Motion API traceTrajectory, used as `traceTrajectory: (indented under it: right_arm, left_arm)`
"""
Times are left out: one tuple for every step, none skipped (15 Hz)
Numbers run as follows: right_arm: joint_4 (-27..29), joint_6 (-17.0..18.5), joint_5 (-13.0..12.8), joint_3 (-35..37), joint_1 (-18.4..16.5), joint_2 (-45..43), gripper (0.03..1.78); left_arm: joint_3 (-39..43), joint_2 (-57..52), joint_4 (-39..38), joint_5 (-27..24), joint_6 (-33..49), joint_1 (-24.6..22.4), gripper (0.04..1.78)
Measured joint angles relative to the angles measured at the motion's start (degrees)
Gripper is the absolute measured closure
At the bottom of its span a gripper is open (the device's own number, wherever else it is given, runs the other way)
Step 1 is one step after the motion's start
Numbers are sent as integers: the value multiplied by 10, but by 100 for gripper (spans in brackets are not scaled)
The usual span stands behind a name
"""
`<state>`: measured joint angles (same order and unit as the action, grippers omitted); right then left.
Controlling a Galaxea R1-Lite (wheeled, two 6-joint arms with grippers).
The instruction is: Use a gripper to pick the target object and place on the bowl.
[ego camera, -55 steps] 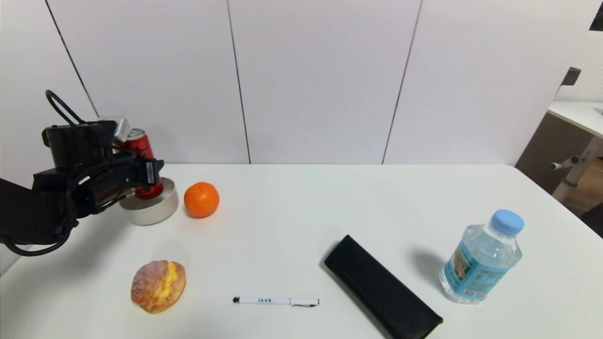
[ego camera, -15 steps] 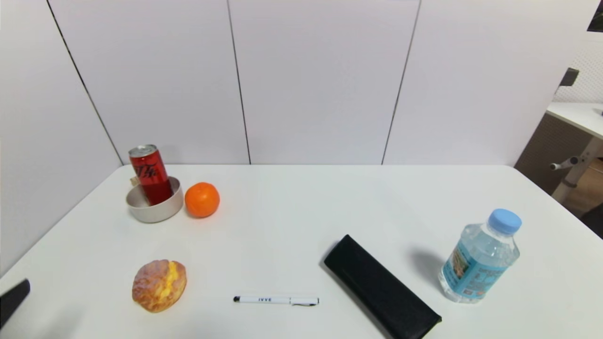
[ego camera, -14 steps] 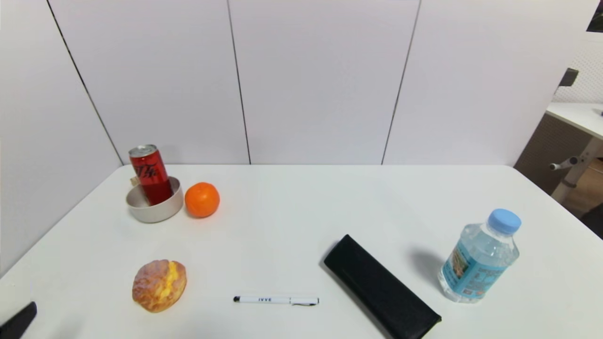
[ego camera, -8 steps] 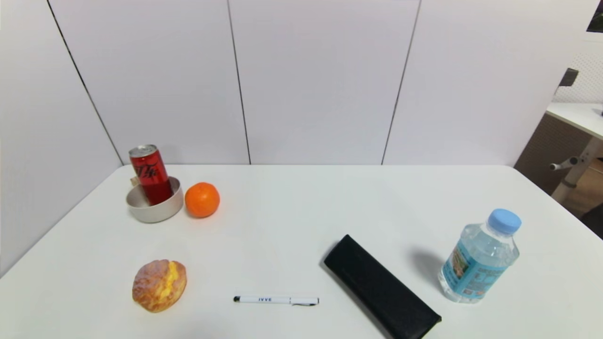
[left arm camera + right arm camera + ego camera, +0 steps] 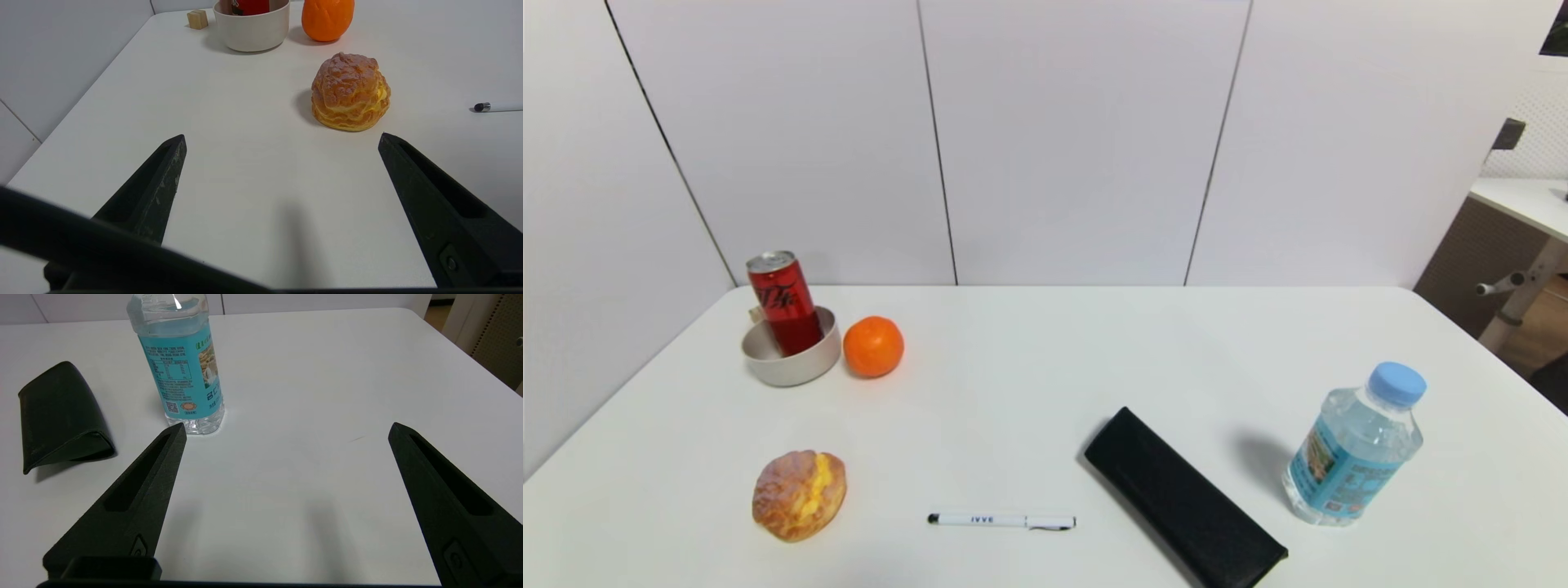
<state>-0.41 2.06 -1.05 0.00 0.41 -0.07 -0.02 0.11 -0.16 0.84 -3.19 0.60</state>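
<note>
Brightness: an even, bright wash is cast across the white table (image 5: 1029,367).
Shadows: soft ones are thrown leftward by the water bottle (image 5: 1356,445) and cream puff (image 5: 350,92).
Blur: the dark cable (image 5: 102,253) is rendered out of focus.

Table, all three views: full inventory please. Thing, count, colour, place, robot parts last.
soda can: 1, red, upright in the bowl, far left
bowl: 1, beige-white, far left
orange: 1, orange, just right of the bowl
cream puff: 1, golden, near left
pen: 1, white, near centre
case: 1, black, near right of centre
water bottle: 1, clear, blue cap, right
table: 1, white
left gripper: 1, black, fingers open, empty, near the cream puff
right gripper: 1, black, fingers open, empty, near the water bottle
</note>
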Motion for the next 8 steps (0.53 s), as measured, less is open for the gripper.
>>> traceTrajectory:
  right_arm:
    - [0, 0, 0, 0, 0, 0, 10]
    - [0, 0, 0, 0, 0, 0, 10]
    - [0, 0, 0, 0, 0, 0, 10]
    - [0, 0, 0, 0, 0, 0, 10]
    - [0, 0, 0, 0, 0, 0, 10]
    - [0, 1, 0, 0, 0, 0, 10]
    - [0, 0, 0, 0, 0, 0, 10]
    - [0, 1, 0, 0, 0, 0, 10]
  left_arm:
    - [0, -1, 0, 0, 1, 0, 13]
    - [0, -1, 0, 0, 1, 0, 13]
    - [0, -2, 0, 0, 1, 0, 13]
    - [0, -2, 0, 0, 0, 0, 13]
    - [0, -2, 0, 0, 1, 0, 13]
    - [0, -2, 0, 0, 0, 0, 13]
    - [0, -2, 0, 0, 1, 0, 13]
    - [0, -2, 0, 0, 0, 0, 13]
